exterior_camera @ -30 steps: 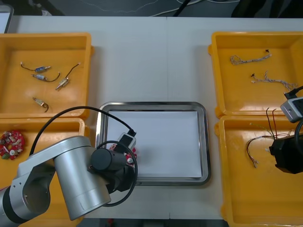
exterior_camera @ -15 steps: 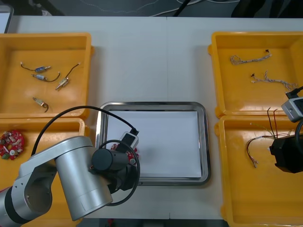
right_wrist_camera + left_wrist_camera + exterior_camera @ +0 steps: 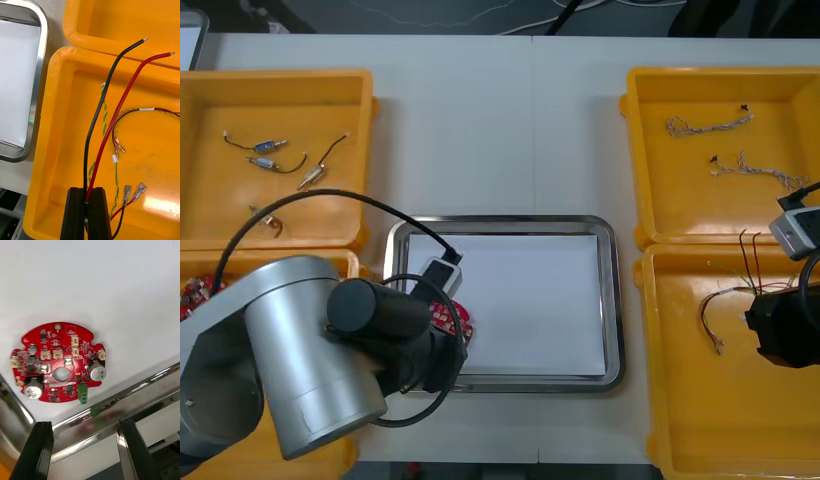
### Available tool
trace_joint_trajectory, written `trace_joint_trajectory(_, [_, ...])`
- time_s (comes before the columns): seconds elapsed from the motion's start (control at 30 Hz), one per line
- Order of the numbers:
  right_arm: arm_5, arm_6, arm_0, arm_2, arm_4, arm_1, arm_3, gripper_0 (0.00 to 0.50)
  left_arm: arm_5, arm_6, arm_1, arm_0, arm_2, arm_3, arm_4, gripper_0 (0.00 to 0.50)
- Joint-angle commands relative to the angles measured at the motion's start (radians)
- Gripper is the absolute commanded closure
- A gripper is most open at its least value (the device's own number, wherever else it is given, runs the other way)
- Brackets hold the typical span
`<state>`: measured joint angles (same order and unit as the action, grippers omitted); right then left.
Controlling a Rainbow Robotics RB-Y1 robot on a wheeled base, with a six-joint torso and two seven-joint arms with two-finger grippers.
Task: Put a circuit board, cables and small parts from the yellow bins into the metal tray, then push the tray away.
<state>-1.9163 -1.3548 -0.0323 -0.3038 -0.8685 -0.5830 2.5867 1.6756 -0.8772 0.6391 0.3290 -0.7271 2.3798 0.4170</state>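
A light desk (image 3: 500,130) is seen from above, with a metal tray (image 3: 613,300), white inside, set at its middle between yellow bins. A round red board (image 3: 58,363) is laid flat on the white, close to the tray's near left corner. The left claw (image 3: 83,450) is held wide open just above that corner's rim; nothing is gripped, and the board is not touched by it. The right claw (image 3: 86,195) is held over the near right bin (image 3: 52,157), closed tight on a black cable (image 3: 88,142) and a red cable (image 3: 119,108), which rise side by side from between its fingers. More thin cables are left lying on that bin's floor. Small parts (image 3: 313,178) are scattered in the far left bin (image 3: 280,75).
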Motion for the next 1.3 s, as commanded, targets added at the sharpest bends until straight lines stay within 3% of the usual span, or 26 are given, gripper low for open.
trace_joint_trajectory(0.03, [-0.004, 0.037, 0.052, 0.078, -0.014, -0.052, 0.031, 0.5, 0.058, -0.014, 0.04, 0.031, 0.126, 0.09, 0.094, 0.0])
trace_joint_trajectory(0.37, [-0.004, 0.019, 0.14, 0.241, -0.067, -0.121, 0.031, 0.5, 0.118, -0.026, 0.088, 0.033, 0.376, 0.121, 0.267, 0.0])
trace_joint_trajectory(0.6, [-0.004, 0.009, 0.227, 0.416, -0.06, -0.201, 0.031, 0.5, 0.211, -0.043, 0.099, 0.035, 0.552, 0.116, 0.333, 0.0])
trace_joint_trajectory(0.83, [-0.004, 0.005, 0.368, 0.605, -0.032, -0.238, 0.031, 0.5, 0.244, -0.071, 0.116, 0.036, 0.66, 0.099, 0.376, 0.0])
trace_joint_trajectory(1.03, [0.017, -0.001, 0.517, 0.778, 0.005, -0.239, 0.031, 0.5, 0.244, -0.088, 0.125, 0.036, 0.753, 0.03, 0.413, 0.0])
trace_joint_trajectory(1.3, [0.112, -0.02, 0.678, 0.994, 0.063, -0.216, -0.054, 0.5, 0.244, -0.069, 0.136, 0.12, 0.795, -0.182, 0.439, 0.0])
